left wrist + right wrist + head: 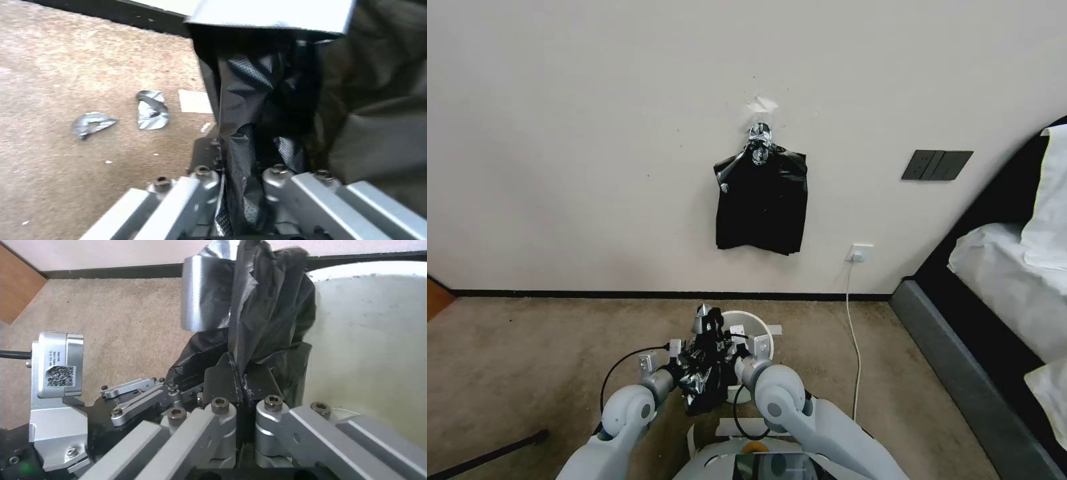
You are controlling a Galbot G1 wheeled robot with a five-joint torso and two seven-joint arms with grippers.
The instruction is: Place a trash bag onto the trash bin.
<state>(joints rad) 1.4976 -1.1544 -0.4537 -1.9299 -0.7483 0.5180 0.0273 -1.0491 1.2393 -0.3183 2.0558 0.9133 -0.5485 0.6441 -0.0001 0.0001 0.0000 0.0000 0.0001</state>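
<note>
Both arms reach forward and down over the carpet, and their grippers meet on a crumpled black trash bag (706, 373) held just in front of the trash bin (754, 327). The bin stands on the floor near the wall, its cream-white rim and inner wall showing past the bag on the robot's right. The left gripper (684, 363) is clamped on the bag: in its wrist view the plastic runs down between the closed fingers (209, 186) and a fold rises past them. The right gripper (730, 360) is also pinched shut on the bag, with a thin sheet of plastic caught between its dark pads (231, 380) and the rest bunched above, touching the bin's rim. The bag hangs as a gathered lump between the two grippers, not spread over the bin.

On the wall behind hangs a flat bunch of black bags (762, 207), tied at a shiny knot. Two scraps of silvery foil (151, 111) lie on the carpet (527, 347) near a white tape mark (194, 101). A white cable (854, 333) runs down from a wall socket.
</note>
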